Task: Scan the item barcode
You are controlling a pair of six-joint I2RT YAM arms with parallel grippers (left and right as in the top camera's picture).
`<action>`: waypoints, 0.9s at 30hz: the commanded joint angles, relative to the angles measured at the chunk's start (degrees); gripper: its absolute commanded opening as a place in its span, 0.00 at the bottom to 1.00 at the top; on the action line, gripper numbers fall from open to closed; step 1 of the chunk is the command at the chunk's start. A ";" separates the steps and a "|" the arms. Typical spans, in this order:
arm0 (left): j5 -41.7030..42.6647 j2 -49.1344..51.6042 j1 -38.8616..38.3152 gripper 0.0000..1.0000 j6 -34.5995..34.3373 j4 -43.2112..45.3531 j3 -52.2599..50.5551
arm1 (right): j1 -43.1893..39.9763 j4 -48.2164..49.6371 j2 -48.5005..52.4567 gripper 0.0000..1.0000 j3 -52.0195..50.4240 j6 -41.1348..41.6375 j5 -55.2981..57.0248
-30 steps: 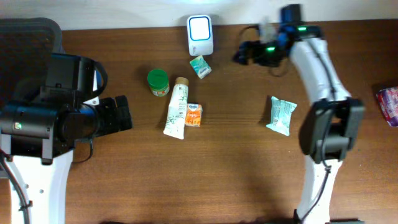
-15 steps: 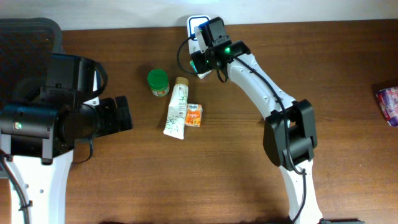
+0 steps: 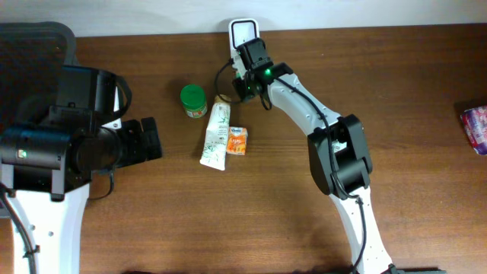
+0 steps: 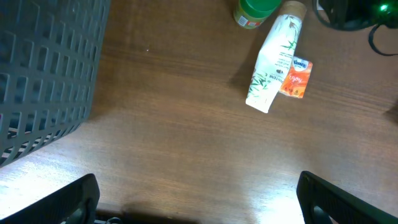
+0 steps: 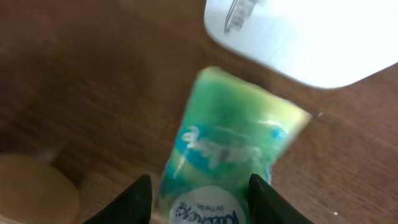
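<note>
R claw (image 5: pixel 199 193) straddles green tissue pkt (image 5: pixel 227 143), just below white scanner (image 5: pixel 311 37); can't tell if pinching. L claw (image 4: pixel 198 202) spread wide above counter (image 4: pixel 186 143).

The scanner (image 3: pixel 244 32) is sitting at the table's (image 3: pixel 266 217) twelve o'clock edge, the tissue pack (image 5: pixel 231 146) lying just at its six o'clock between the fingers of the right gripper (image 5: pixel 199 186). At seven o'clock from there the tube (image 3: pixel 216 135) is lying, cap toward twelve, the jar (image 3: pixel 193 100) standing just beside that cap at nine and the small carton (image 3: pixel 237 141) touching the tube at three. A wrapped packet (image 3: pixel 475 127) is lying far off at three o'clock.
</note>
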 commanded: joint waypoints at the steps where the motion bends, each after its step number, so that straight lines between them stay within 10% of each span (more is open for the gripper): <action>1: -0.22 -0.66 0.00 0.99 -0.59 -0.09 0.15 | 0.42 -3.30 1.36 0.27 0.17 -0.20 0.70; 4: -0.22 -0.66 0.00 0.99 -0.59 -0.09 0.15 | 0.35 -11.76 -0.37 0.04 0.22 0.04 0.96; 9: -0.22 -0.66 0.00 0.99 -0.59 -0.09 0.15 | 0.35 -25.86 -4.81 0.04 0.22 3.58 0.92; 11: -0.22 -0.66 0.00 0.99 -0.59 -0.09 0.15 | 0.35 -32.83 -6.43 0.07 0.26 3.72 0.92; 13: -0.20 -0.66 0.00 0.99 -0.59 -0.09 0.15 | 0.35 -37.64 -7.08 0.31 0.26 3.72 0.92; 18: -0.20 -0.66 0.00 0.99 -0.59 -0.09 0.15 | 0.37 -42.21 -7.15 0.42 2.75 5.68 0.85; 27: -0.22 -0.66 0.00 0.99 -0.59 -0.11 0.15 | 1.70 -40.61 -6.69 0.42 7.63 6.03 -0.76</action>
